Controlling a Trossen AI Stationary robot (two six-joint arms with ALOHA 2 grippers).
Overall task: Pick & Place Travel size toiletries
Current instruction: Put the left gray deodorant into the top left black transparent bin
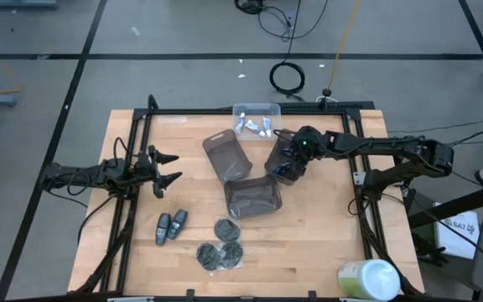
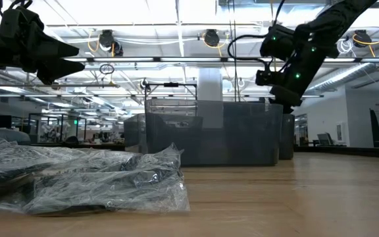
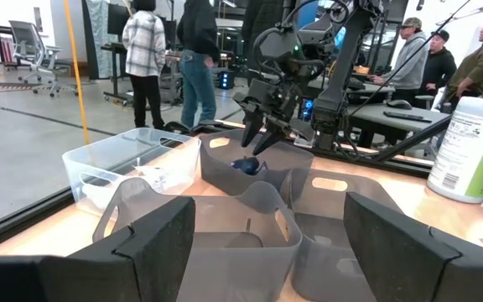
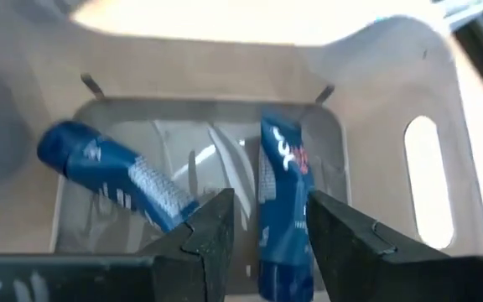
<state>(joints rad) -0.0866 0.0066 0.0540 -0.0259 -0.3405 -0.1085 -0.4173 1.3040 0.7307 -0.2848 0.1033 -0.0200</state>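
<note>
Dark fingers (image 4: 262, 231) of the right arm straddle one blue bottle (image 4: 282, 201) inside the grey tray (image 4: 430, 109) at frame centre — narrow gap, seemingly unclamped — so lift away and leave it.

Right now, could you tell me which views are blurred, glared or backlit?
Right wrist view: soft and motion-blurred, the dark-blue mini bottles smeared in the grey tray. Low view: the ceiling lights backlight both arms, and the plastic-wrapped items up close carry glare. High view: evenly lit and sharp.
</note>
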